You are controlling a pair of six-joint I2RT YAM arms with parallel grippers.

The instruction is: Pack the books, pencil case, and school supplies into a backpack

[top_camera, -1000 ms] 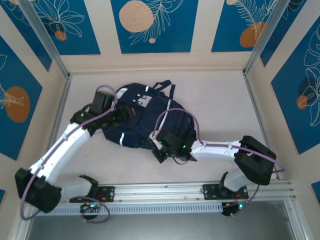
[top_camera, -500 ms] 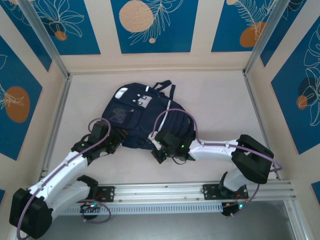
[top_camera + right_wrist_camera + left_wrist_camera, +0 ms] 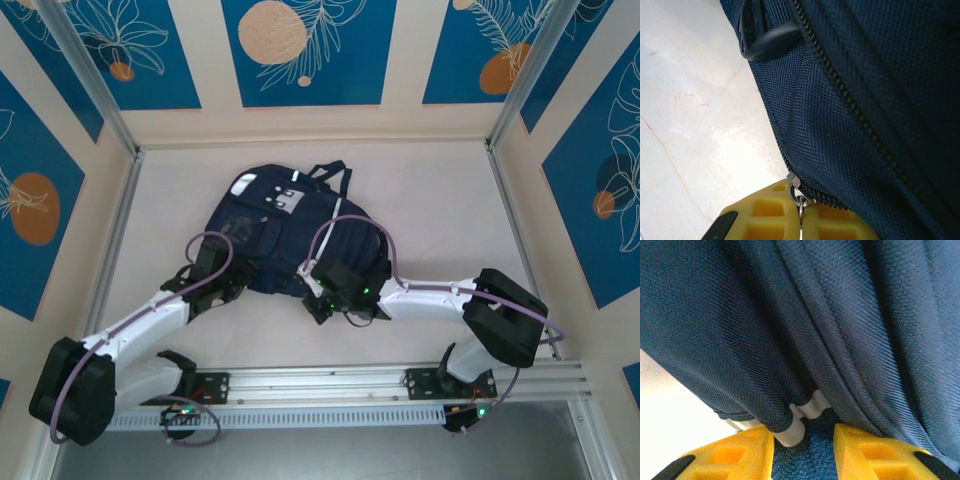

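Backpack (image 3: 275,230) is laid flat around the middle of the surface (image 3: 440,210). Its straps are turned toward the far wall, and its white patches and stripes face up.

Left claw (image 3: 230,284) is positioned at the backpack's near-left edge. In the left wrist view its yellow fingers (image 3: 735,455) are seen standing partly apart. A fold of navy fabric and a pale piping end (image 3: 802,417) are sitting in the gap. The piping is touched by the left-hand finger. Whether the fabric is actually pinched cannot be told.

Right claw (image 3: 318,302) is set at the backpack's near edge, roughly mid-width. In the right wrist view its fingers (image 3: 760,215) are seen pressed together, clamped on the small metal zipper pull (image 3: 800,200). The pull is located right at the bag's lower seam, just beside the bare surface.

A zipper line (image 3: 850,105) is seen running diagonally across the navy fabric above the pull. A black strap buckle (image 3: 765,37) is seen at the bag's edge, over the pale surface.
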